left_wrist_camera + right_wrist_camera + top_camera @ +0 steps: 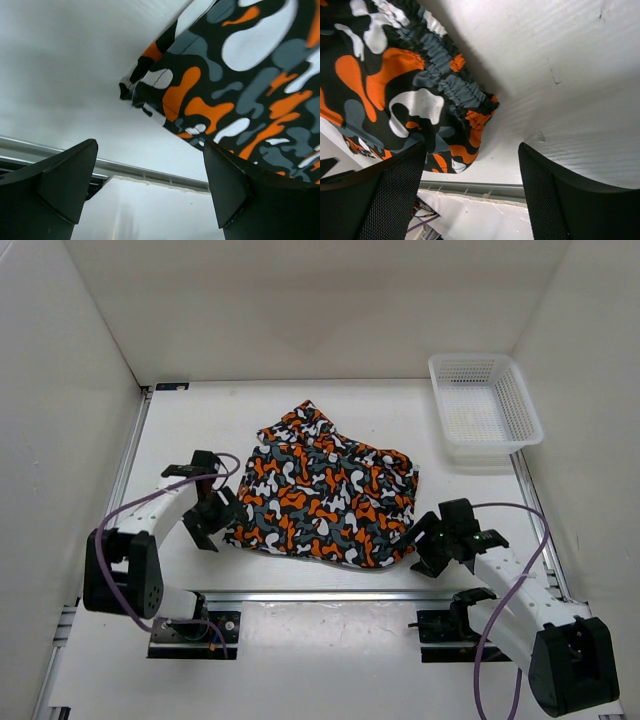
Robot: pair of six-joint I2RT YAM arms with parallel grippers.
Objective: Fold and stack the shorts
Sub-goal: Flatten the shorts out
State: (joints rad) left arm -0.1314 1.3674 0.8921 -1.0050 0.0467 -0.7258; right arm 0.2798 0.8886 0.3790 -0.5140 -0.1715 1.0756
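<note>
The shorts (325, 495) lie in a rumpled heap on the white table, printed in orange, black, grey and white blotches. My left gripper (210, 510) sits at their left edge, open; in the left wrist view the shorts (240, 75) lie ahead and to the right, and nothing is between the jaws of the gripper (150, 150). My right gripper (430, 540) is at the heap's near right corner, open. In the right wrist view the elastic waistband corner of the shorts (395, 85) lies beside the left finger (395, 195), with the gripper (472, 150) holding nothing.
A white mesh basket (485, 410) stands at the back right of the table. White walls enclose the table on three sides. A metal rail (330, 595) runs along the near edge, by the arm bases. Purple cables loop off both arms.
</note>
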